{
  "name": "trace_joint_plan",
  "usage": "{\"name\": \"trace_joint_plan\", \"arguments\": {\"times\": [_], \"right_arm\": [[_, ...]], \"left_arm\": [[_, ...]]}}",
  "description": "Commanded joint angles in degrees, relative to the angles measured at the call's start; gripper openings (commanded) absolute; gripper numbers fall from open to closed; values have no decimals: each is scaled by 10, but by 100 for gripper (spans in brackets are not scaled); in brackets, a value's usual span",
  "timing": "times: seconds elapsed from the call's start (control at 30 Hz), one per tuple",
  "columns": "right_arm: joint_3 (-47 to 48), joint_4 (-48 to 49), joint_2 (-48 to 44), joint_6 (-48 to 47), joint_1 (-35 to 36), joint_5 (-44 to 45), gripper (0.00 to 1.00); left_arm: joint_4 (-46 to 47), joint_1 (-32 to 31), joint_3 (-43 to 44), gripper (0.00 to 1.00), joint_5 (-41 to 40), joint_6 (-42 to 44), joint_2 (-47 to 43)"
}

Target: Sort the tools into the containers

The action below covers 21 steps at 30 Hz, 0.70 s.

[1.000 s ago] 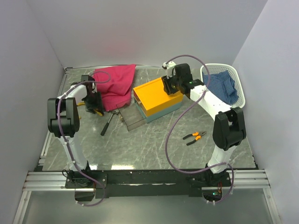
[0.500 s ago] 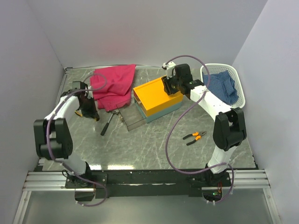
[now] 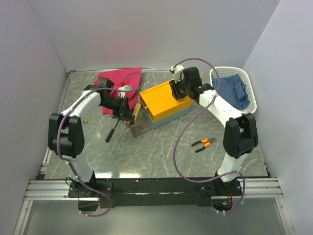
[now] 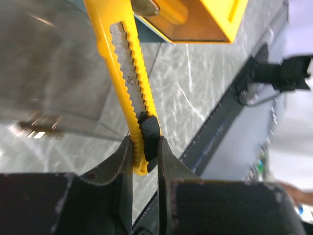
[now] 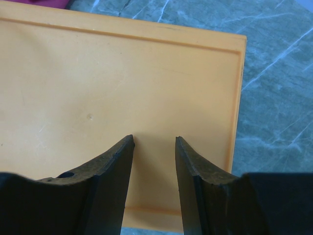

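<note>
My left gripper (image 3: 129, 112) is shut on a yellow-black utility knife, gripping the handle end (image 4: 145, 152) and holding it over the open clear drawer (image 3: 138, 125) of the orange-yellow toolbox (image 3: 164, 103). The toolbox's orange edge shows in the left wrist view (image 4: 205, 19). My right gripper (image 3: 177, 91) is open and empty, its fingertips (image 5: 124, 147) resting on or just above the toolbox lid (image 5: 122, 73). A black-handled hammer (image 3: 113, 129) lies on the table left of the drawer. Orange-black pliers (image 3: 203, 143) lie at the right front. The screwdrivers are not visible.
A white lattice basket (image 3: 250, 90) at the back right holds a blue checked cloth (image 3: 234, 89). A magenta cloth (image 3: 116, 82) lies bunched at the back left. White walls close in the table on three sides.
My left arm swung from the table's left side to the toolbox drawer, carrying the yellow-black utility knife. The magenta cloth has stayed about the same. The right arm has not moved.
</note>
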Motion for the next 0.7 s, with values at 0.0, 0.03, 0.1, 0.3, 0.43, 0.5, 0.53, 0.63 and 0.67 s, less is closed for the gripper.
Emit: {"name": "trace_joint_plan", "arguments": {"times": [0.0, 0.03, 0.1, 0.3, 0.43, 0.5, 0.53, 0.63, 0.67], "right_arm": [[-24, -39, -30, -12, 4, 16, 47], [-26, -38, -31, -13, 4, 17, 47], [-31, -38, -35, -16, 4, 19, 47], [-30, -36, -34, -17, 3, 21, 47], [-27, -35, -30, -15, 4, 20, 47], [-26, -36, -27, -15, 3, 19, 47], [-26, -36, -27, -14, 4, 18, 47], [-27, -35, -24, -12, 4, 16, 47], [-29, -33, -24, -11, 4, 15, 47]], "left_arm": [[-52, -10, 37, 1, 52, 37, 40], [-51, -12, 41, 1, 45, 36, 52], [-53, -15, 52, 1, 23, 24, 74], [-43, -15, 60, 52, 14, 9, 72], [-41, -15, 109, 59, 33, 11, 47], [-45, -12, 143, 60, 27, 11, 29], [-39, -9, 151, 60, 4, 4, 22], [7, 28, 143, 62, -143, -61, -7], [17, 43, 122, 66, -195, -78, -12]]}}
